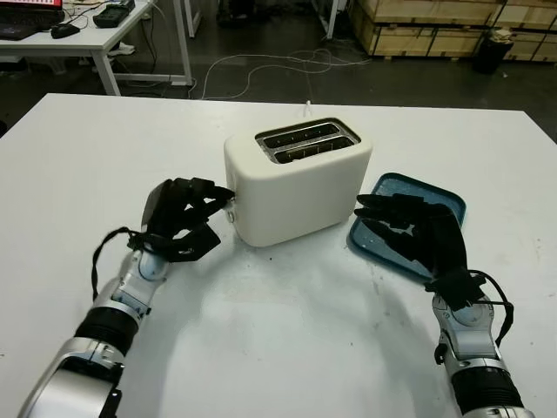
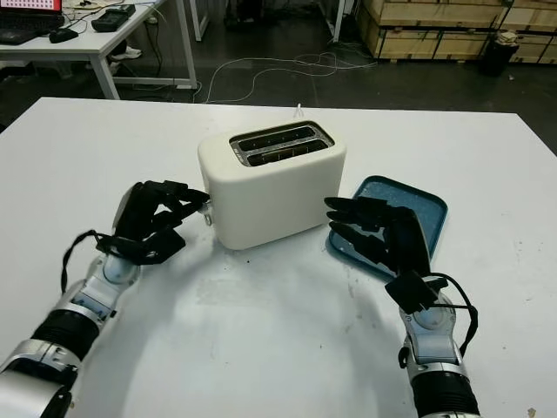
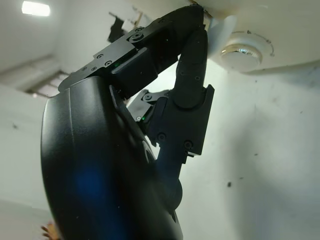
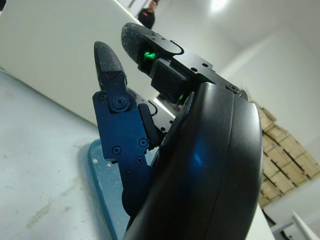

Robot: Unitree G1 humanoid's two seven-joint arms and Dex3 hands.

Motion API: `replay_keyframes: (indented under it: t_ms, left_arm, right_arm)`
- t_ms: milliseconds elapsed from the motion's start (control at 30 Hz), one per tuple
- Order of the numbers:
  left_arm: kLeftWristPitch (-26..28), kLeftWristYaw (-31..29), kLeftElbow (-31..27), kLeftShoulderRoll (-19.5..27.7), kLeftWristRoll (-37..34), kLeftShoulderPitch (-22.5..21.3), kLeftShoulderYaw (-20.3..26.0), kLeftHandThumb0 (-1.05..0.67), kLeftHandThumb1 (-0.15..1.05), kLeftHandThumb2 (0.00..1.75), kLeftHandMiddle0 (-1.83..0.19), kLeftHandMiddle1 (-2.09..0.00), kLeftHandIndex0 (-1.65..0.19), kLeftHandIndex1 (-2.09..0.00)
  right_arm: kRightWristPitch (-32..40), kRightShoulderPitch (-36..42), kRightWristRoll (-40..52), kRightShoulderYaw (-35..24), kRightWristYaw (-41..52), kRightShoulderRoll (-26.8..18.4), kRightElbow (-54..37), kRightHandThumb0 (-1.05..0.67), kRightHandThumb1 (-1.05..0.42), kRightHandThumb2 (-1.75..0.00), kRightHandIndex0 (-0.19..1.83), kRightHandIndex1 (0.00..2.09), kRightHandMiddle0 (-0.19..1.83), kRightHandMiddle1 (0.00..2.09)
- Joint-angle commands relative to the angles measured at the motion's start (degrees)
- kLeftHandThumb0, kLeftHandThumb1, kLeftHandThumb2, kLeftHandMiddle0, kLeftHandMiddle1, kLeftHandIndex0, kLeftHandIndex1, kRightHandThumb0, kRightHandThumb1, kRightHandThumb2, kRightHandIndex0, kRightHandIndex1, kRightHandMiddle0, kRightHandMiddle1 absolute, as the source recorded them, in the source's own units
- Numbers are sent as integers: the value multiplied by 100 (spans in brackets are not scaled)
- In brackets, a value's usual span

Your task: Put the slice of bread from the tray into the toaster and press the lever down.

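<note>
Left eye view: left hand [image 1: 187,218] curls empty fingers onto the toaster [image 1: 298,181] lever [image 1: 231,198] to press it; right hand [image 1: 409,231] hovers open over the tray [image 1: 439,198].

Background stuff past my fingers: the white desk [image 1: 261,348] they're over has a few small dark specks on it. Beyond its far edge there's dark floor with a white cable [image 1: 261,65] snaking around, well away from my fingers. Far off on my left-finger side is another white table [image 1: 87,39] with a black mouse [image 1: 64,30] and some dark gadget [image 1: 113,15] on it. Way out on my right-finger side, stacked wooden crates [image 1: 426,26] with a dark bin [image 1: 493,52] beside them. In the right wrist view a person [image 4: 150,14] in dark clothes stands far behind my fingers.
</note>
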Motion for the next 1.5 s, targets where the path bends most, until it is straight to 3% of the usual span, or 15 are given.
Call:
replay_keyframes:
  t_ms: [0, 367, 633, 1000, 1200, 1300, 1467]
  left_arm:
    - [930, -716, 1098, -1490, 713, -23, -1054, -25, 92, 18, -85, -104, -118, -1]
    - [703, -654, 1288, -1461, 584, -12, -1080, -28, 92, 19, -85, -108, -119, -1]
    - [784, -707, 1274, -1435, 612, -9, -1110, -27, 92, 20, -85, -97, -116, -1]
    - [614, -709, 1023, -1218, 948, -99, -1385, -22, 91, 9, -86, -99, -118, -2]
    - [1043, -1483, 1705, -1279, 1324, -397, -1818, -20, 90, 3, -85, -66, -111, -1]
    - [1057, -1750, 1819, -1274, 1310, -514, -1901, -21, 90, 2, -86, -61, -109, 0]
    - [965, -1664, 1610, -1147, 1167, -472, -1946, -24, 92, 2, -89, -61, -112, -1]
  right_arm:
    - [-67, 9, 49, -97, 82, -150, 119, -37, -89, 0, 115, 3, 107, 0]
    - [-76, -4, -38, -77, 136, -200, 108, -38, -89, 0, 115, 2, 108, 0]
    - [-24, -3, 30, -73, 261, -199, 122, -37, -89, 0, 114, 2, 108, 0]
    - [0, -13, 11, -93, 338, -207, 126, -38, -89, 0, 114, 1, 108, 0]
    - [-9, -22, 56, -103, 390, -210, 169, -38, -89, 0, 114, 1, 108, 0]
    - [1, -7, 23, -109, 372, -224, 151, -38, -89, 0, 114, 1, 108, 0]
    - [-14, -5, 22, -111, 390, -229, 150, -38, -89, 0, 114, 1, 108, 0]
